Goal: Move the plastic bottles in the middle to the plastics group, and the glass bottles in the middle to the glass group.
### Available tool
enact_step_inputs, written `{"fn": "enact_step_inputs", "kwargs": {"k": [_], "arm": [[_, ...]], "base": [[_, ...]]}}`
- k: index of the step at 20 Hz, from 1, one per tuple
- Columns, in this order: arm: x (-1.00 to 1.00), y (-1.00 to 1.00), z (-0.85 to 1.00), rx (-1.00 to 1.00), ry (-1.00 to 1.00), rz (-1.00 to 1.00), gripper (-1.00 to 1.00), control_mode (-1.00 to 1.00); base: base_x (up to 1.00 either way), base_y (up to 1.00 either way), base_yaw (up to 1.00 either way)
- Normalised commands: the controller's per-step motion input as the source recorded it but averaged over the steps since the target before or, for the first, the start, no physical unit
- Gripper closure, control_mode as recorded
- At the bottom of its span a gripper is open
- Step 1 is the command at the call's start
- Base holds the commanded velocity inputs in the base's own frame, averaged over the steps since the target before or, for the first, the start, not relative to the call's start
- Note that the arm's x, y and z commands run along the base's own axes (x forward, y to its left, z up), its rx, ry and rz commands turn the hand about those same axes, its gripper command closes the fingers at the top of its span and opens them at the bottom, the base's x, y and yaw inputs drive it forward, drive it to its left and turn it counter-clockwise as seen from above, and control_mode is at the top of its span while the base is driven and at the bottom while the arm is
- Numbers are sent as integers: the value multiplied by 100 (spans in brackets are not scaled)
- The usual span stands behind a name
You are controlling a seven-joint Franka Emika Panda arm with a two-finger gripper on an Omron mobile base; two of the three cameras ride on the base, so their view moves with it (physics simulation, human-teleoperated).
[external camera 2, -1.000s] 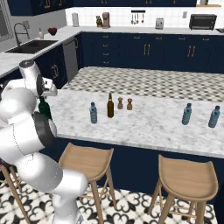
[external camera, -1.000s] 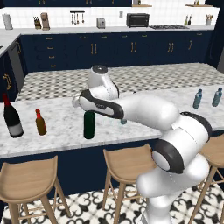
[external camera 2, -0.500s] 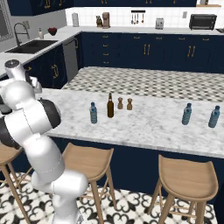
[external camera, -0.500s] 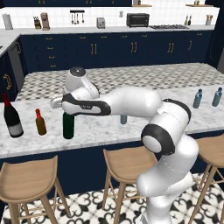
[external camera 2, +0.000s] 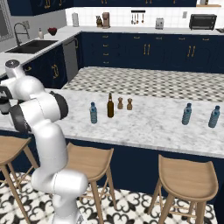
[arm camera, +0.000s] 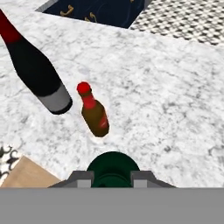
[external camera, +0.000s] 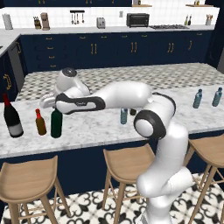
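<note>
Tool (arm camera: 113, 178) clenched on the neck of the tall dark green bottle (external camera: 56, 123), one finger (arm camera: 81, 178) at each side of its round top. Green bottle upright at the left end of the marble bench (external camera: 96, 131), just beside the small amber bottle (external camera: 40, 122) with the red cap; whether its base touched the bench could not be told. Big dark wine bottle (external camera: 12, 117) with red top and white label further left, apart from the amber one. From above, amber bottle (arm camera: 94, 111) and wine bottle (arm camera: 35, 70) seen ahead of the green top (arm camera: 113, 168).

Small blue-grey water bottle (external camera 2: 93, 113) in the middle of the bench, beside the slim brown beer bottle (external camera 2: 110, 106). Two little brown shakers (external camera 2: 124, 103) just behind these. Same water bottle (external camera: 124, 116) partly hidden behind the arm. Two teal-blue water bottles (external camera 2: 200, 115) near each other at the right end, well apart from the middle group. Wooden stools (external camera 2: 183, 181) along the front of the bench.
</note>
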Motion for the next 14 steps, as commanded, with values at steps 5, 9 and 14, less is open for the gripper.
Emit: {"fn": "enact_step_inputs", "kwargs": {"k": [5, 9, 14], "arm": [[33, 20, -23, 0, 0, 1, 100, -100], [28, 12, -27, 0, 0, 0, 100, -100], [25, 9, -34, 0, 5, 0, 100, -100]], "base": [[0, 0, 0], [0, 0, 0], [0, 0, 0]]}}
